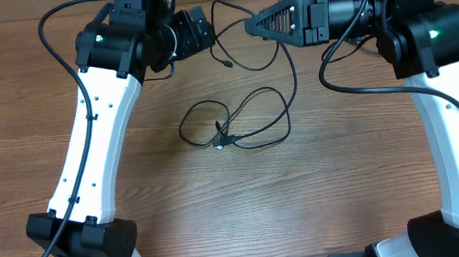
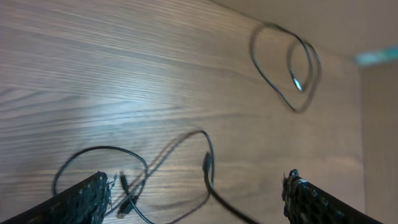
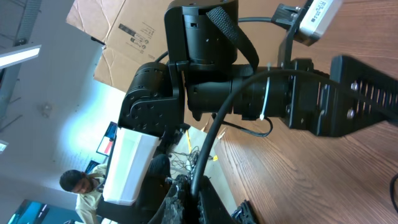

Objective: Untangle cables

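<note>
Near right gripper (image 1: 248,26): cables (image 1: 223,136) (one strand pinched).

We take this for a robotics lab or workshop: a left arm (image 1: 100,129) and a right arm (image 1: 448,121), both white, flank a wood-grain table (image 1: 236,217), while the right wrist view shows a big cardboard box (image 3: 118,31), a strip light (image 3: 18,56) and a person (image 3: 78,186) behind.

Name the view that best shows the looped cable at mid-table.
Overhead: the looped cable lies whole and sharp on the table. The left wrist view shows blurred cable loops, one cut off; whether this one is among them is unclear. The right wrist view mostly shows the left arm.
</note>
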{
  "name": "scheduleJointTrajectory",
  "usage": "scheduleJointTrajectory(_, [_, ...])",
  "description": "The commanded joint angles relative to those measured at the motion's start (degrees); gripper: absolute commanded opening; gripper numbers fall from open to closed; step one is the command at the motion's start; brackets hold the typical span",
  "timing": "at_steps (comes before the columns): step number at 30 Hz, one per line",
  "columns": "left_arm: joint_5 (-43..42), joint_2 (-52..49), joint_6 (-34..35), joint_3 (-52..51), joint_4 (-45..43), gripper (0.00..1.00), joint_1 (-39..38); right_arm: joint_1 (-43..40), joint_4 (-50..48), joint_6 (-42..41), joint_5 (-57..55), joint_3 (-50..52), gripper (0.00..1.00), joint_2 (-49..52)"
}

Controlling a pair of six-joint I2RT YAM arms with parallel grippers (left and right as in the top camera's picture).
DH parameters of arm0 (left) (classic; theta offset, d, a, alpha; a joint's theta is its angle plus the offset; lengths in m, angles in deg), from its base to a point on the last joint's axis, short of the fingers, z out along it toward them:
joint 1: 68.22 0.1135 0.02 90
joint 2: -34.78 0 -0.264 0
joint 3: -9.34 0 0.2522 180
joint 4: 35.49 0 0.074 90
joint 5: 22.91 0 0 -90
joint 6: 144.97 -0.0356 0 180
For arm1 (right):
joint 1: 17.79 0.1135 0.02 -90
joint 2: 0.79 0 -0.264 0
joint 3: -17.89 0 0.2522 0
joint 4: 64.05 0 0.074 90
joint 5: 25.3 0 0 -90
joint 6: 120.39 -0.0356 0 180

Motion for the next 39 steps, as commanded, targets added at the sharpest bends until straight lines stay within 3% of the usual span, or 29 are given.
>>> scheduleJointTrajectory(1, [-8.63,-0.46,-10.29,0.39,-0.2,0.9,-0.39,-0.22,-0.79,-0.17,0.37,-0.35,0.04,-0.2])
scheduleJointTrajectory(8, [-15.56,-0.46,-17.35,0.39,-0.22,0.89,-0.39,-0.22,-0.96,0.24,-0.24,-0.35,0.04,-0.2])
scheduleJointTrajectory(18, [-23.06,-0.46,-27.98,0.39,4.81,0.88,-0.42,-0.22,-1.03,0.22,-13.22,-0.35,0.04,-0.2])
scheduleJointTrajectory(23, [-22.62,-0.46,-27.08,0.39,4.0,0.9,-0.39,0.07,-0.92,-1.05,-13.05,-0.35,0.04,-0.11])
scheduleJointTrajectory(33, [-21.22,-0.55,-18.53,0.39,-2.54,0.93,-0.85,0.52,-2.05,-9.38,-6.4,-0.35,0.04,-0.11])
scheduleJointTrajectory(39, [-12.09,-0.59,-11.58,0.39,-5.22,0.92,-2.62,0.81,-2.32,-12.09,-5.64,-0.35,0.04,-0.11])
